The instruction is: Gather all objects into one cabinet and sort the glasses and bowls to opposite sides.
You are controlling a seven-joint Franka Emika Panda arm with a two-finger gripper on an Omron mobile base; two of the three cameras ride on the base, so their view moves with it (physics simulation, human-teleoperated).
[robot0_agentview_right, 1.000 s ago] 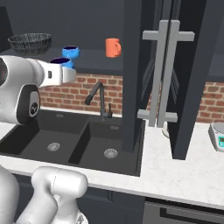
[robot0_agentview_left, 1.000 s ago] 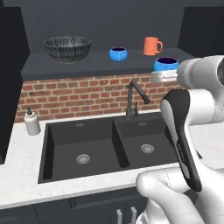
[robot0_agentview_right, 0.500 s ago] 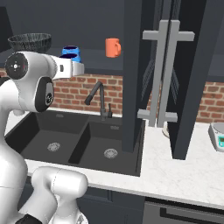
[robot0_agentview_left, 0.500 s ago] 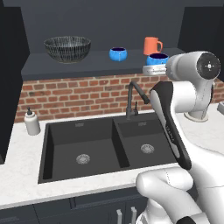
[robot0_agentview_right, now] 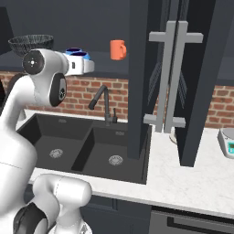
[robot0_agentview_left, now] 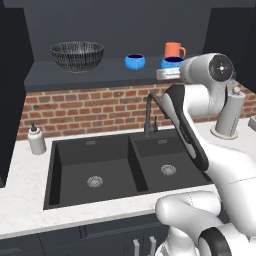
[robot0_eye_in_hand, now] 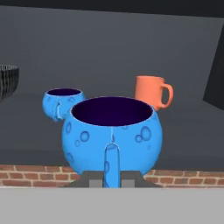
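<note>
My gripper is shut on the handle of a bright-blue cup, holding it upright at the front edge of the dark cabinet shelf. The held cup sits just in front of the orange mug. To its left a second blue cup stands on the shelf. Farther left is the wide dark patterned bowl. From the hand, the second cup is behind on the left, the mug behind on the right, and the bowl is at the left edge.
Below the shelf are a brick wall, a black double sink and a dark faucet. A soap bottle stands left of the sink and a paper towel holder right. An open dark cabinet door hangs right of the arm.
The hand has moved forward and slightly up with the blue cup, bringing it from out in front of the shelf to the shelf's front edge by the orange mug.
</note>
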